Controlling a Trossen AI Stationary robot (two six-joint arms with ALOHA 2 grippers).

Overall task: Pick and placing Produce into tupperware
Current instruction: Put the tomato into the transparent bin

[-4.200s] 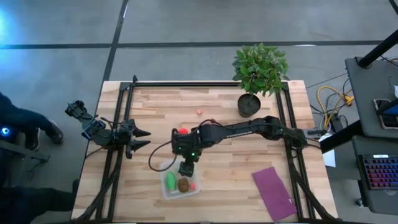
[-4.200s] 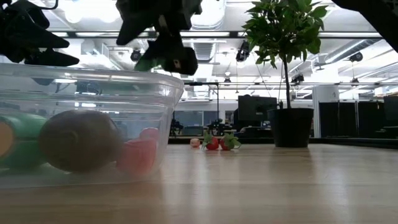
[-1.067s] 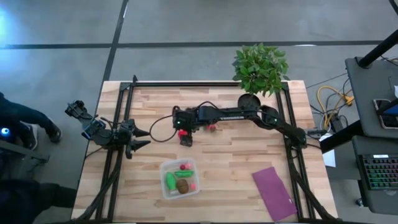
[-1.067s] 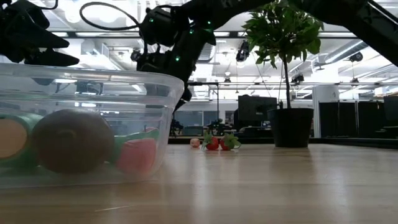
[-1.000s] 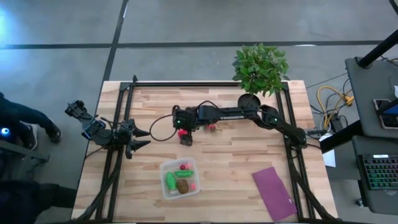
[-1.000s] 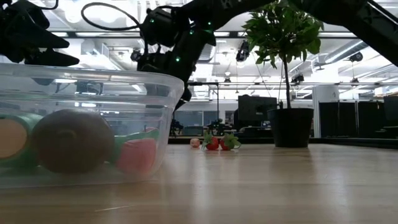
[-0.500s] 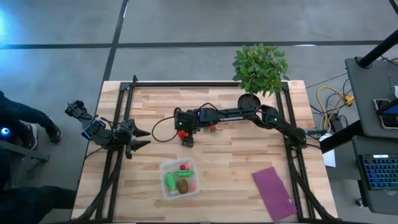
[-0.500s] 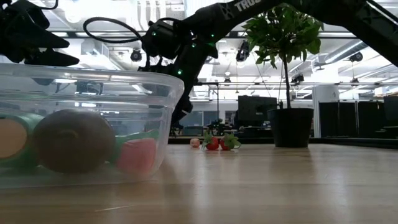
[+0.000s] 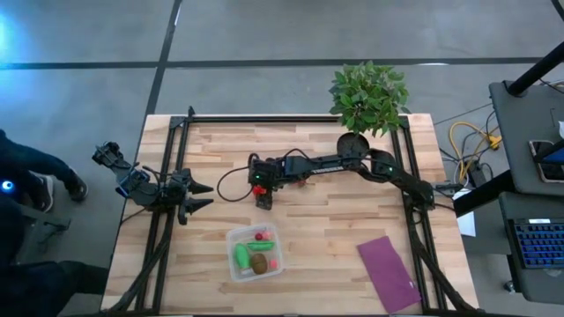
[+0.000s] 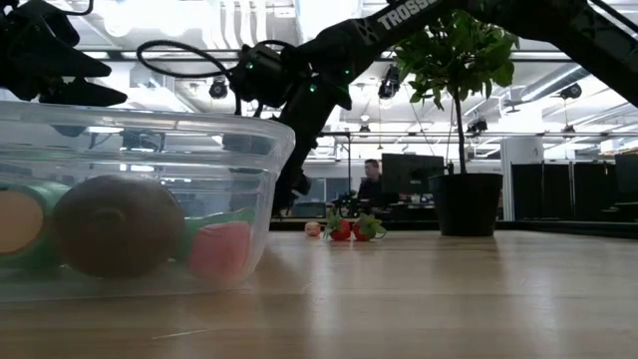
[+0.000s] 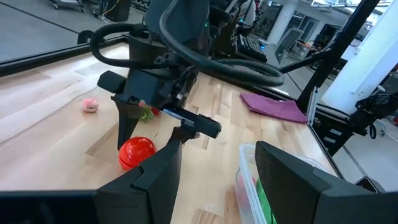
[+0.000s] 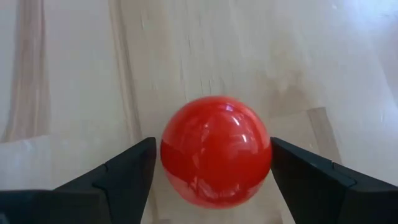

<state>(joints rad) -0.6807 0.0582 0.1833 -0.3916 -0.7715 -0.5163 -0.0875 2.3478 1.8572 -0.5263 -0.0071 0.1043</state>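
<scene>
The red ball (image 12: 216,149) rests on the bare wood near the table's middle (image 9: 261,187). My right gripper (image 12: 214,163) points down over it, open, with one finger on each side of the ball; the left wrist view shows this gripper (image 11: 158,127) low around the ball (image 11: 137,152). The clear tupperware (image 9: 254,251) stands nearer the near edge and holds green pieces, a brown oval (image 10: 118,225) and red bits. A strawberry-like bit (image 10: 342,229) and a pink bit (image 11: 91,105) lie on the wood. My left gripper (image 9: 199,195) waits open at the table's left edge.
A potted plant (image 9: 366,99) stands at the far right corner and a purple cloth (image 9: 388,273) lies at the near right. The black frame rail (image 9: 167,202) runs along the left side. A person (image 9: 22,180) is beyond the left edge.
My right gripper has come down toward the table over the red ball, opening wider, so its fingers now reach down beside the ball. The ball and the tupperware have kept their places.
</scene>
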